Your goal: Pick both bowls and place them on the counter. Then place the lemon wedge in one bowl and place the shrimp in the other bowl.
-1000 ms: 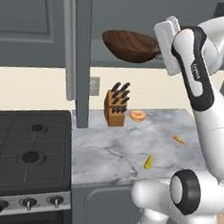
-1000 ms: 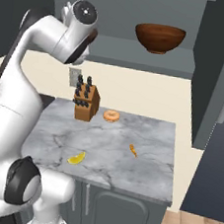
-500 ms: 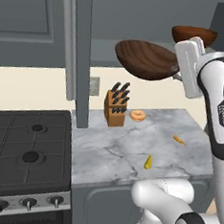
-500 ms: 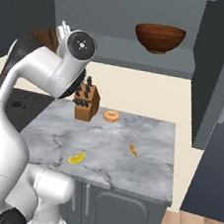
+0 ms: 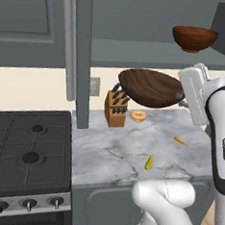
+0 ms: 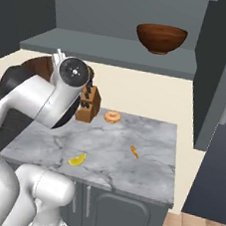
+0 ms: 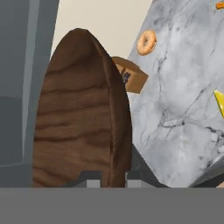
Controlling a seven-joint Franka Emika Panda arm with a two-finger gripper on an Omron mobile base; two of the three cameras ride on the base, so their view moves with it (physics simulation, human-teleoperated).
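Observation:
My gripper (image 7: 113, 177) is shut on the rim of the wide, shallow dark brown bowl (image 7: 81, 118), which hangs tilted in the air above the marbled counter (image 5: 125, 149). Seen from the left base, this bowl (image 5: 150, 88) hovers over the knife block, with the gripper (image 5: 183, 99) at its right edge. The smaller reddish-brown bowl (image 5: 194, 38) (image 6: 161, 37) stands on the grey shelf. The yellow lemon wedge (image 5: 149, 162) (image 6: 77, 159) lies near the counter's front edge. The pale orange donut (image 5: 138, 116) (image 6: 112, 117) (image 7: 146, 42) rests near the back, beside the knife block.
A wooden knife block (image 5: 116, 107) (image 6: 88, 107) stands at the counter's back left. A small orange scrap (image 5: 179, 140) (image 6: 134, 152) lies on the right part. The black gas stove (image 5: 24, 150) adjoins the counter's left side. A grey cabinet post (image 5: 83, 59) rises beside it.
The arm has drawn the wide dark bowl out of the shelf and lowered it, so it now hangs over the counter above the knife block. The grip stays shut.

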